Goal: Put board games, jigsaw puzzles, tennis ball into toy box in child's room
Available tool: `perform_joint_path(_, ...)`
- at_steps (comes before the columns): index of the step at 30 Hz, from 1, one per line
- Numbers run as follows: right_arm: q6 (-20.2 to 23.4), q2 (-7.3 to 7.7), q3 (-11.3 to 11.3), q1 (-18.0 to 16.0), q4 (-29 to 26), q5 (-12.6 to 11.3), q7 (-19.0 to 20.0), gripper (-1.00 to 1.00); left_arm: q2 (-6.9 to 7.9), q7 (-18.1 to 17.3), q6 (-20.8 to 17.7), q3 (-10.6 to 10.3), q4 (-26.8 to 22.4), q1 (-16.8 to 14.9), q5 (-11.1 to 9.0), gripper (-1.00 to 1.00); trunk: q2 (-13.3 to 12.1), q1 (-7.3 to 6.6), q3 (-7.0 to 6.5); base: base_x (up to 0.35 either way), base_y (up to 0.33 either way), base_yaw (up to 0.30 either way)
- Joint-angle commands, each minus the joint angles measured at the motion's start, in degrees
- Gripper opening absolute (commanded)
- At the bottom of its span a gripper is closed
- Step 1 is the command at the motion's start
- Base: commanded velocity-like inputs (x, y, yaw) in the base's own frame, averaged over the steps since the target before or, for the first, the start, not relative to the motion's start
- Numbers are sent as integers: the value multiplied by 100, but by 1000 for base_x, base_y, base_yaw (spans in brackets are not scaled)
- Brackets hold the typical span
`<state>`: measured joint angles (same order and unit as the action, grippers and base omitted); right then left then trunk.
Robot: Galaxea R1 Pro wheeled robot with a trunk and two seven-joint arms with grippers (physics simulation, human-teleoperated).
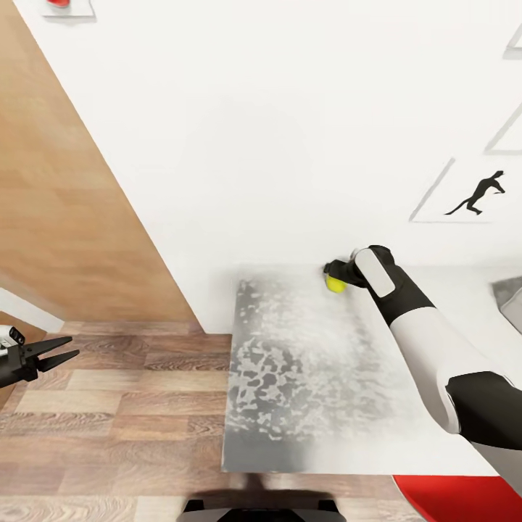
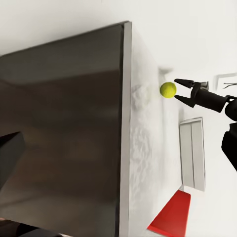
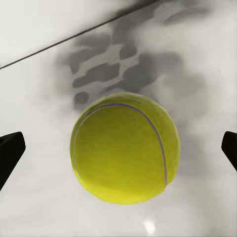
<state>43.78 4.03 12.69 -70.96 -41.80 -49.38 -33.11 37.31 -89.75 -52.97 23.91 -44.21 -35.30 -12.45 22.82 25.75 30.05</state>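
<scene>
A: Start w/ the biggest item.
B: White wall (image 1: 290, 123), directly ahead of the right gripper, carries a black animal-silhouette picture (image 1: 478, 194). Wood-plank floor (image 1: 109, 406) lies under the left gripper.
A: Counter?
B: Pale grey counter (image 1: 304, 377), mottled w/ dark blotches, sits below the right gripper; its far edge meets the wall just past the gripper. Left wrist view shows its dark side panel (image 2: 64, 128). A pale grey bin (image 2: 193, 153) lies on the counter, back along the right arm from the gripper.
A: Arms?
B: Right arm (image 1: 428, 341) is stretched out over the counter toward the wall. Left gripper (image 1: 61, 349) hangs over the floor, well apart from the counter, fingers spread in an open V.
A: Right gripper?
B: Right gripper (image 1: 335, 275) has its jaws wide, one fingertip each side of the ball, gaps visible both sides in the right wrist view. No contact confirmed.
A: Task item?
B: Tennis ball (image 3: 124, 148), yellow-green, sits between the right gripper's fingertips, near the counter's far edge. Whether it rests on the counter, can't tell.
</scene>
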Motion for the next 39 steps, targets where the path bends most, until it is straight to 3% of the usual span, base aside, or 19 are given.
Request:
perform_joint_path(1, 6, 7, 32, -5, -5, -61, -55, 100, 1, -25, -62, -1, 0, -3, 6, 100, 10, 3, 8, 18, 12, 0)
perform_joint_path(12, 8, -20, 29, -5, -4, -62, -55, 100, 3, -25, -56, -1, 0, -3, 6, 100, 10, 3, 16, 4, 3, 0)
perform_joint_path(39, 17, 27, 32, -5, -6, -63, -55, 100, -4, -25, -55, -1, -1, -3, 6, 100, 10, 3, 206, 0, 0, 0)
